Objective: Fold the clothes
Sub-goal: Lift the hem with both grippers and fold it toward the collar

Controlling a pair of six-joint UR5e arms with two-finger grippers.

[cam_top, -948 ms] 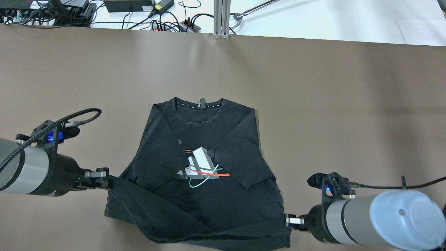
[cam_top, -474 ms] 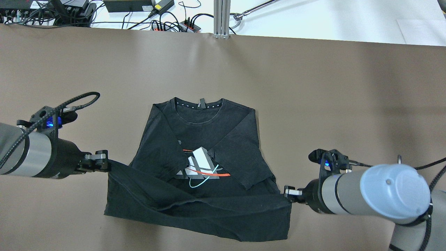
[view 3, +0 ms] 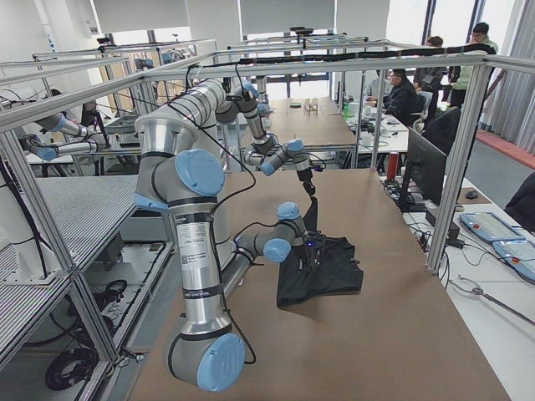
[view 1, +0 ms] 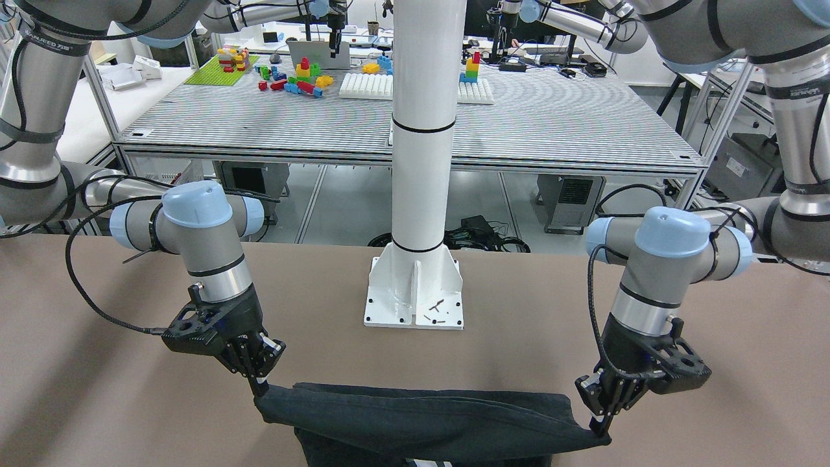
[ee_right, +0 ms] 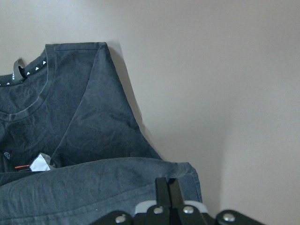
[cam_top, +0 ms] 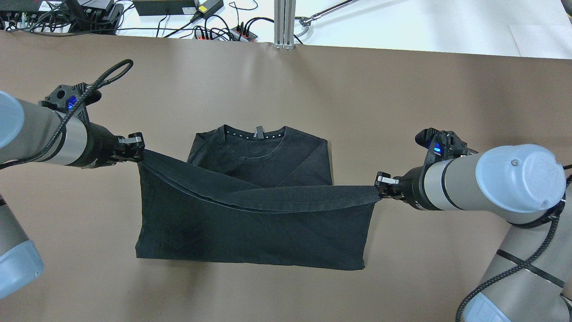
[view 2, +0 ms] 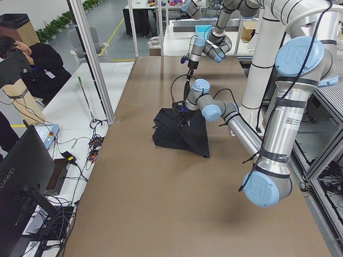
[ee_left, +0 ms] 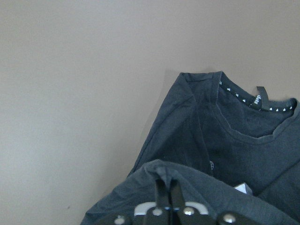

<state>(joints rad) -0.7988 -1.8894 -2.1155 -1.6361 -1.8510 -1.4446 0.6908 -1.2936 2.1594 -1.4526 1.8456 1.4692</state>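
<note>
Handling: treat black T-shirt (cam_top: 250, 232) as light, limp, sag-prone. Grip at hem corners, as pinched now by left gripper (cam_top: 141, 151) and right gripper (cam_top: 378, 186); hold taut.

A wide table with a matte brown top (cam_top: 402, 89) carries a black fabric T-shirt (cam_top: 250, 237) near its middle, collar toward the far edge. A white metal base plate (view 1: 402, 314) stands at the robot's edge.

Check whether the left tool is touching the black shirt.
Touching. The left wrist view shows the left tool shut on the black shirt's raised hem.
</note>
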